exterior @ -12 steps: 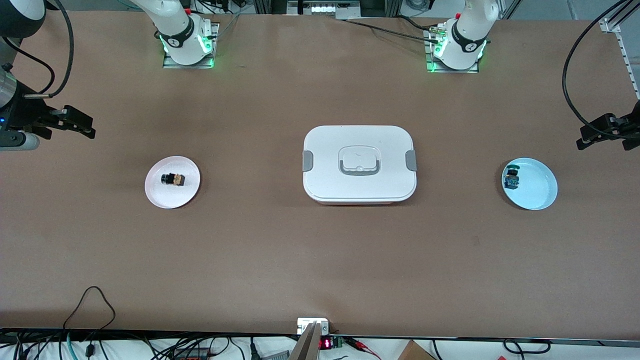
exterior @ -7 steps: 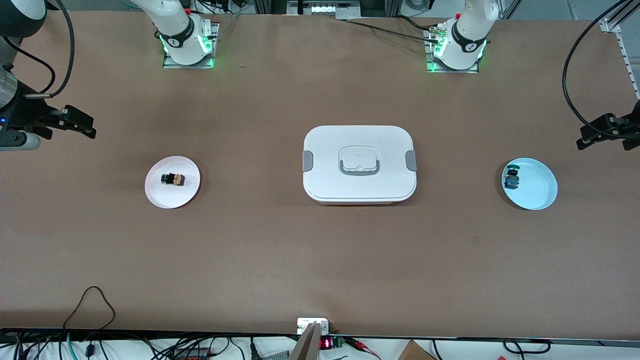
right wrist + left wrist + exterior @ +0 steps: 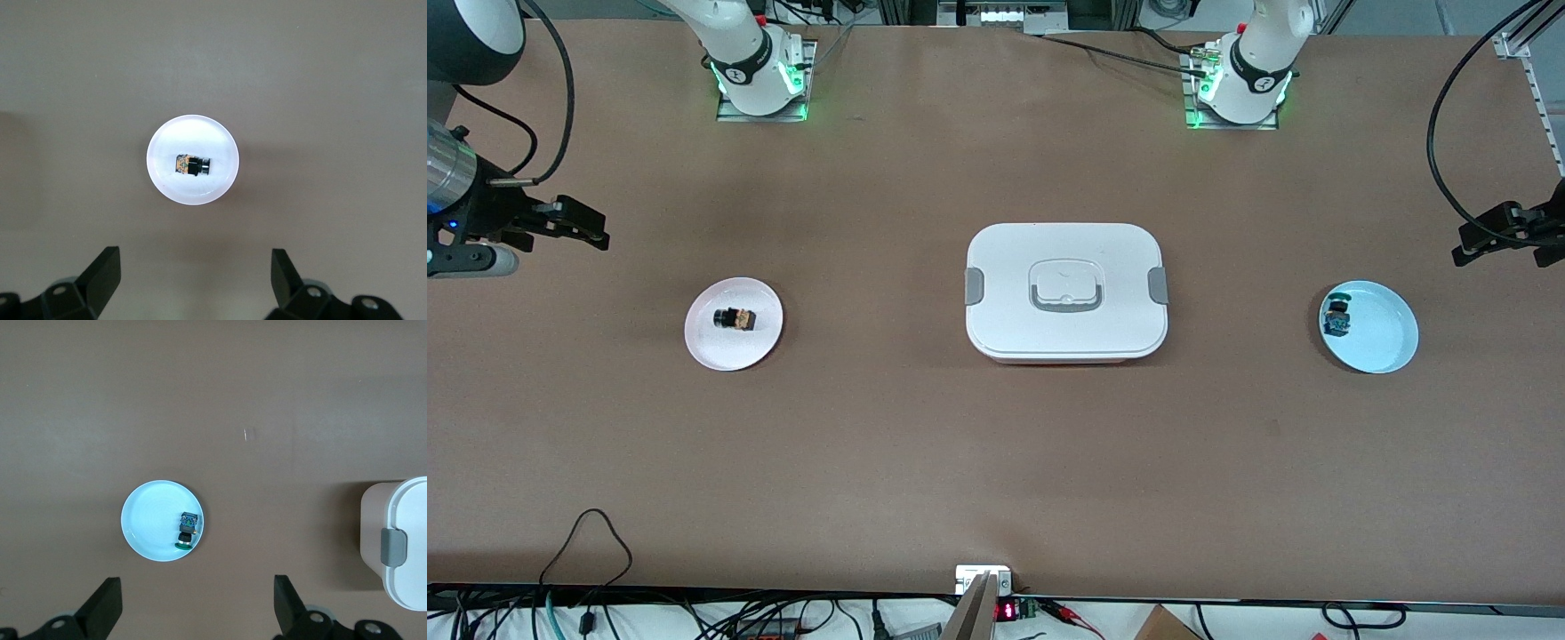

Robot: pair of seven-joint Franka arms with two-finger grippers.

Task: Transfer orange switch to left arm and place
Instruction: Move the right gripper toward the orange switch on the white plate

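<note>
Front view: the box (image 3: 1065,292) sits mid-table as the landmark; toward the right arm's end from it lies a white plate (image 3: 734,323) carrying the orange switch (image 3: 735,318); toward the left arm's end lies a blue plate (image 3: 1369,326) with a blue-and-teal component (image 3: 1336,317) near its rim; the right gripper (image 3: 578,227) hangs over bare table toward the right arm's end from the box, short of the white plate, while the left gripper (image 3: 1489,238) waits over the table edge at the left arm's end.

Left wrist view: the left gripper's fingers (image 3: 103,610) stand spread wide with nothing between them; the blue plate (image 3: 150,523) lies below, and a corner of the box (image 3: 407,547) shows at the side.

Right wrist view: the right gripper's fingers (image 3: 101,277) are likewise fully apart and empty; the orange switch (image 3: 191,165) lies on its side in the middle of the white plate (image 3: 193,190); it looks light, rigid and small, likely to skid on the smooth plate, so a pinch across the flat sides of its black body seems safest.
</note>
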